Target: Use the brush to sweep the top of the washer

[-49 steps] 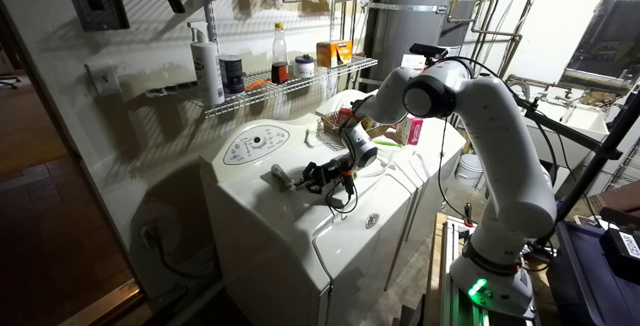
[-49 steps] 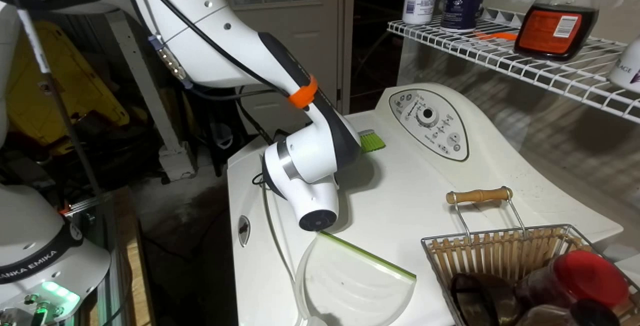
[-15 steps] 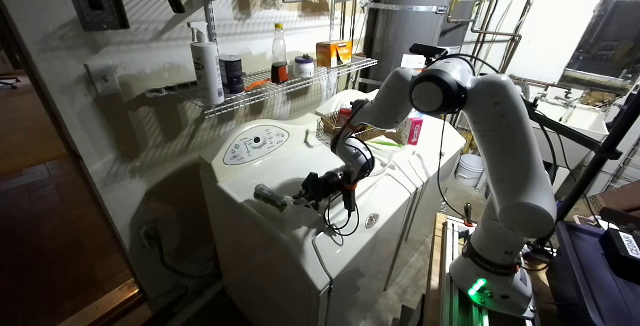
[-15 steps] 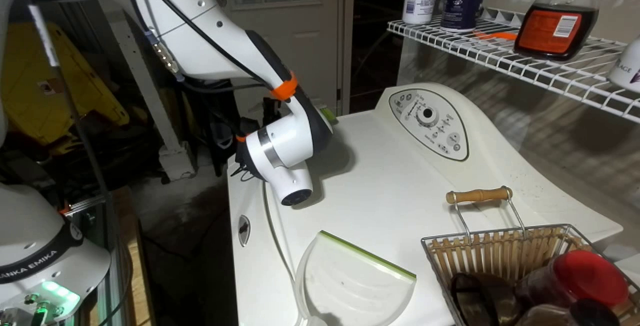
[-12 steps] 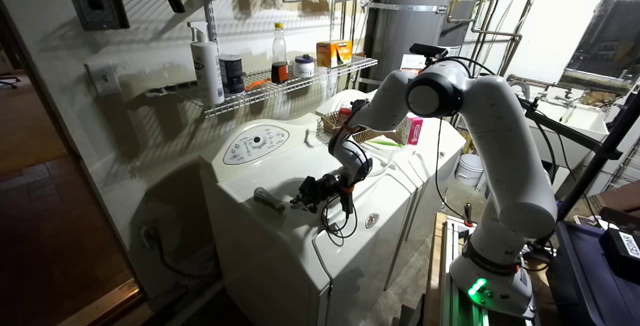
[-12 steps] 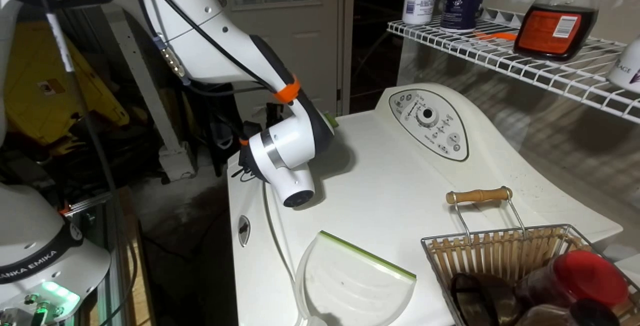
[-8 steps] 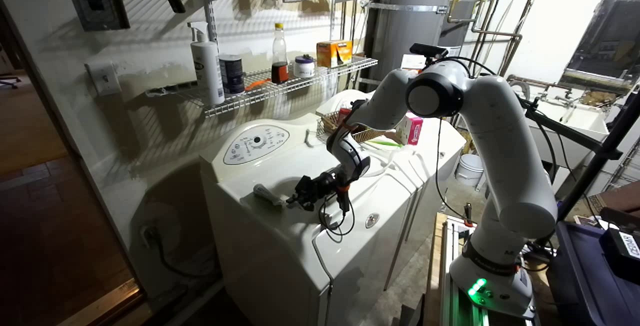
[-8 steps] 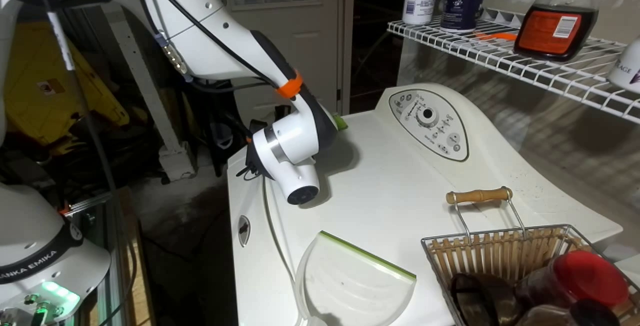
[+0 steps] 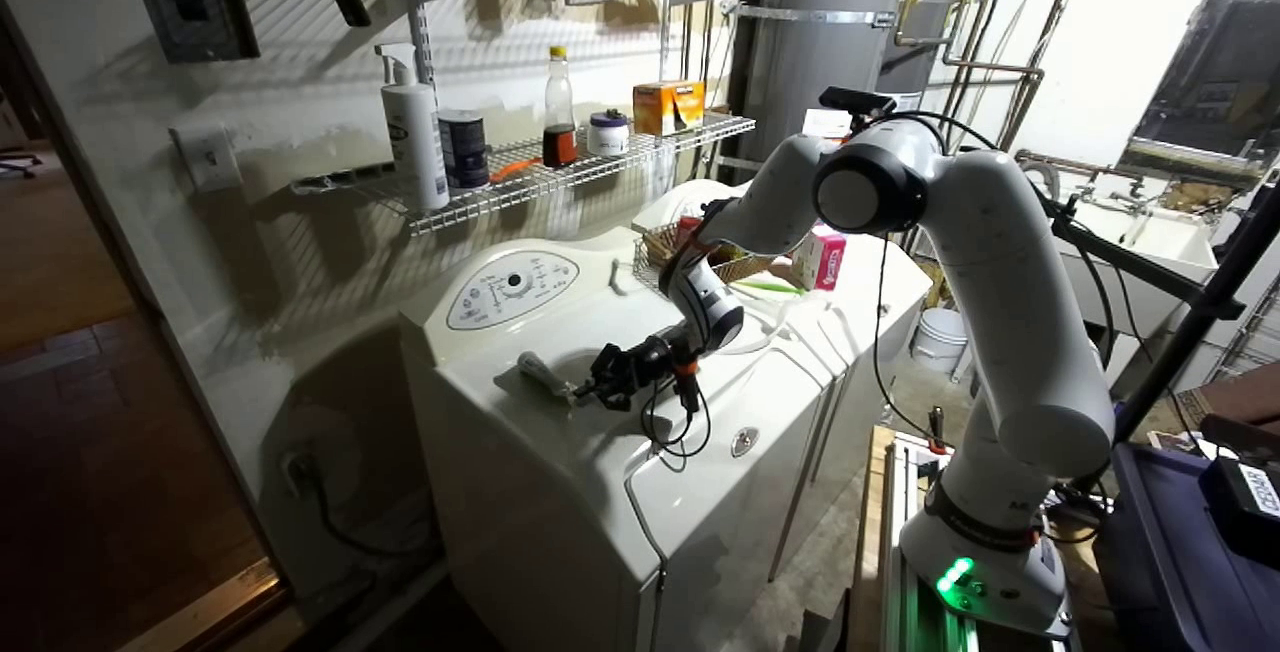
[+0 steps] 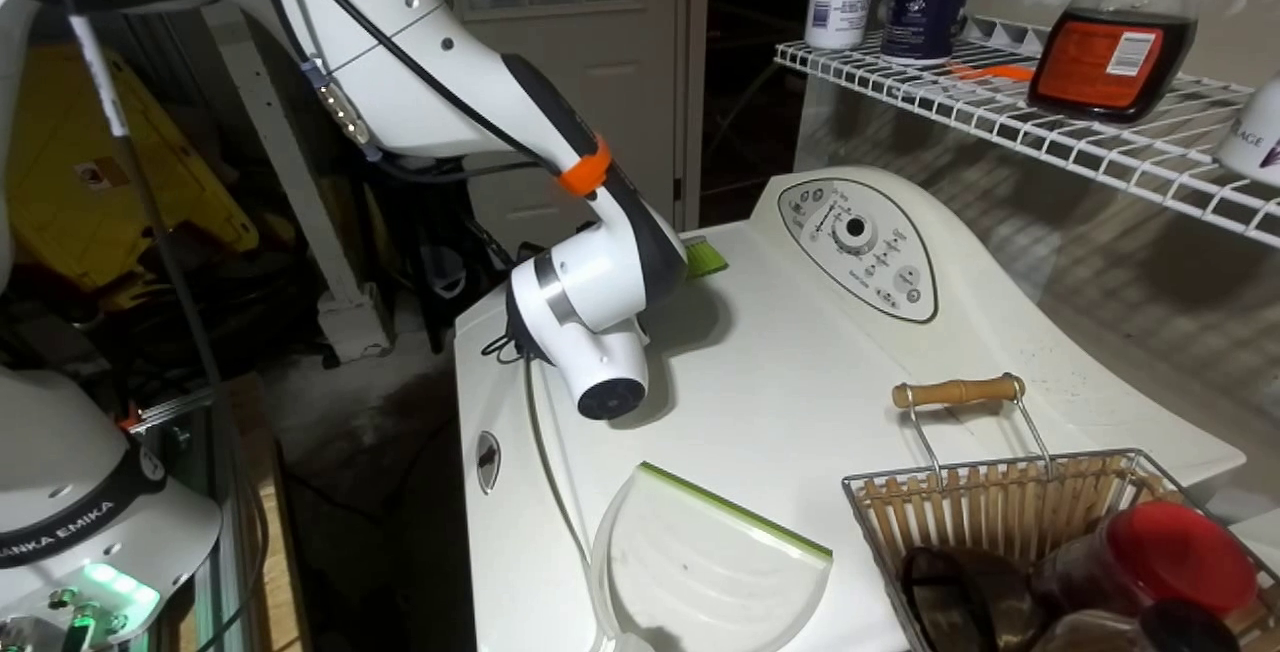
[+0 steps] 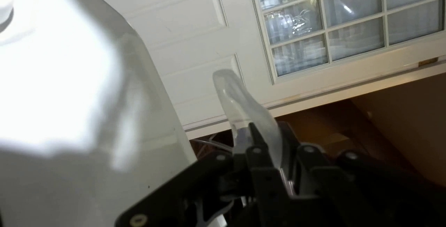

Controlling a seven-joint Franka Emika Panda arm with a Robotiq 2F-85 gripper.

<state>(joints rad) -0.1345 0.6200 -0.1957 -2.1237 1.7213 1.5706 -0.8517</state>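
Exterior views: black pincer (image 9: 582,392) grips pale green-bristled brush (image 10: 707,257), just shifted toward round dial (image 10: 855,228) on boxy white washer (image 10: 775,367); likely mid-sweep.

In an exterior view, has dustpan (image 10: 715,557) on washer (image 10: 780,382) at seven o'clock from dial (image 10: 856,228), basket (image 10: 965,510) at five, brush (image 10: 708,257) at nine.

Shows bright green on the brush (image 10: 706,257), white across the washer (image 10: 780,362), black on the claw (image 9: 581,392), brown striping around the basket (image 10: 955,504) and a green edge along the dustpan (image 10: 712,562).
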